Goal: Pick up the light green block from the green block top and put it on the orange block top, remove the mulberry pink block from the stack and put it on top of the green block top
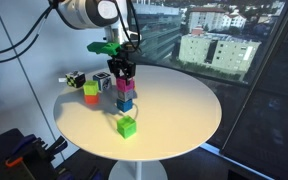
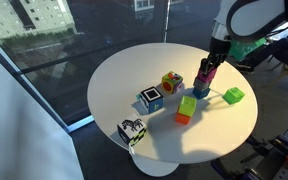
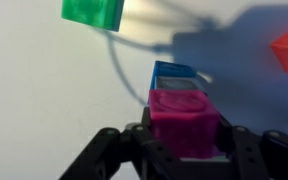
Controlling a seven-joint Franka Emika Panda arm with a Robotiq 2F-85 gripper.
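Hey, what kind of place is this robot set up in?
Probably an upper-floor office or lab: a round white table stands beside a floor-to-ceiling window that looks down on city buildings.

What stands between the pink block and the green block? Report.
Nothing visible. The gripper grips the mulberry pink block atop the stack; only bare table lies between it and the green block, whose top is free.
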